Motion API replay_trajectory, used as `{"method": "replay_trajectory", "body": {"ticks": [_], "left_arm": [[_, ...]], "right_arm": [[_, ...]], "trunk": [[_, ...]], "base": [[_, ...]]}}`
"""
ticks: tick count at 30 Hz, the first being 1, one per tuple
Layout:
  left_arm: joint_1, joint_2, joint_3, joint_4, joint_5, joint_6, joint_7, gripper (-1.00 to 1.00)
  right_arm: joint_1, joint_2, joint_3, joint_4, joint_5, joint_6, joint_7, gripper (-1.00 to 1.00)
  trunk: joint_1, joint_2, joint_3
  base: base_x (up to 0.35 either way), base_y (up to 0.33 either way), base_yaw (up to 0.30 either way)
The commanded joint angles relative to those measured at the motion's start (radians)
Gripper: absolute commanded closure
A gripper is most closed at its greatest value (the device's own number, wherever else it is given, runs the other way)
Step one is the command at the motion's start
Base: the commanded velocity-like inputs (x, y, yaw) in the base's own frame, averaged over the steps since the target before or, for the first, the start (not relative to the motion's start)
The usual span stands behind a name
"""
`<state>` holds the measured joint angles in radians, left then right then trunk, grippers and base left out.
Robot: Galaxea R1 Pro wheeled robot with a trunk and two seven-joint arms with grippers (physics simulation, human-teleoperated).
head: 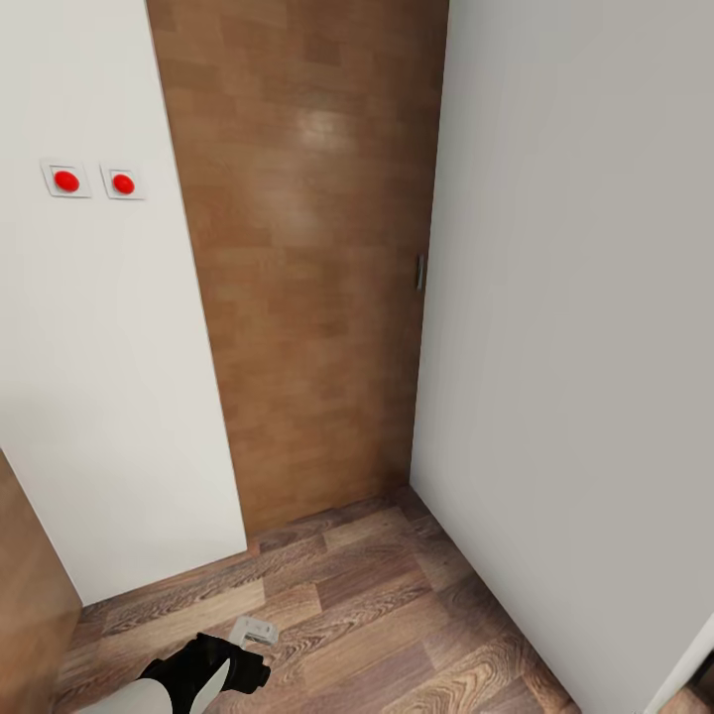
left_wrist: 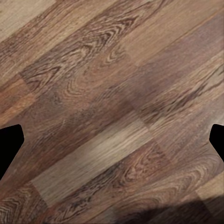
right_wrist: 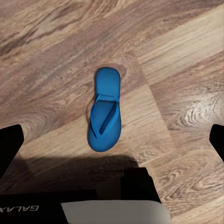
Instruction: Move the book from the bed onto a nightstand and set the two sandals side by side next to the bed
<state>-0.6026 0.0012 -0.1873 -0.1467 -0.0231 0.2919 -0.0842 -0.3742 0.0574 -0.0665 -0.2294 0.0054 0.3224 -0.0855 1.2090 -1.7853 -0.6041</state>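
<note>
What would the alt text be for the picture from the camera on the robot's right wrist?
A single bright blue flat flip-flop sandal with thin toe straps lies flat on a brown wood-plank floor, seen from above. Dark tips of the open jaws frame both side edges, clear of the sandal, and part of the robot's black and white body sits below.

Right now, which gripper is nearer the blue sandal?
Right. The right gripper hangs open above the blue sandal on the floor; the left gripper faces bare planks.
</note>
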Motion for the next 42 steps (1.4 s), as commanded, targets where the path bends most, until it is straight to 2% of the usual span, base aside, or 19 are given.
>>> {"method": "replay_trajectory", "body": {"ticks": [1,35,42], "left_arm": [[0.0,0.0,-0.003,-0.002,-0.003,0.005,-0.003,-1.0],[0.0,0.0,-0.002,-0.002,-0.002,-0.003,-0.003,-1.0],[-0.009,-0.002,0.001,-0.013,-0.001,0.018,-0.008,-1.0]], "right_arm": [[0.0,0.001,-0.006,-0.002,0.0,0.005,-0.003,-1.0],[0.0,0.001,-0.007,-0.002,-0.002,-0.031,-0.004,-1.0],[0.0,0.001,-0.008,-0.002,-0.003,-0.03,-0.006,-1.0]], "trunk": [[0.004,-0.008,-0.004],[0.134,-0.246,-0.111],[0.161,-0.295,-0.133]], "base": [[0.0,0.0,0.0],[0.0,0.0,0.0],[0.0,0.0,0.0]]}}
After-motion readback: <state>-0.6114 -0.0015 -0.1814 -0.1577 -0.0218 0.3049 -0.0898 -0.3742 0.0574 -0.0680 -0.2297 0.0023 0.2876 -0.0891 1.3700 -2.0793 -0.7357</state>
